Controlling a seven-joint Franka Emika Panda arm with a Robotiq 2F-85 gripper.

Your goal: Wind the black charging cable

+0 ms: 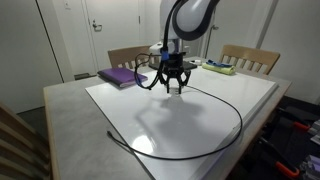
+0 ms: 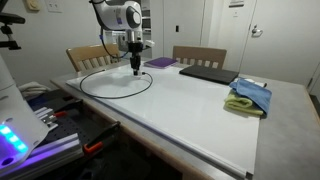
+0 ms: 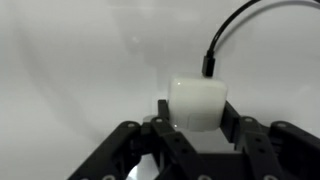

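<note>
Clamping the white plug (image 3: 195, 100), the gripper (image 1: 173, 88) holds the black charging cable (image 1: 236, 112).

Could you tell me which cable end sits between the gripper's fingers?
The white plug block end; the black charging cable's bare end lies loose on the table.

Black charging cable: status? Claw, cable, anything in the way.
Claw shut on plug block. Cable lying in one wide loose loop, not wound. Purple notebook nearby, apart from cable.
</note>
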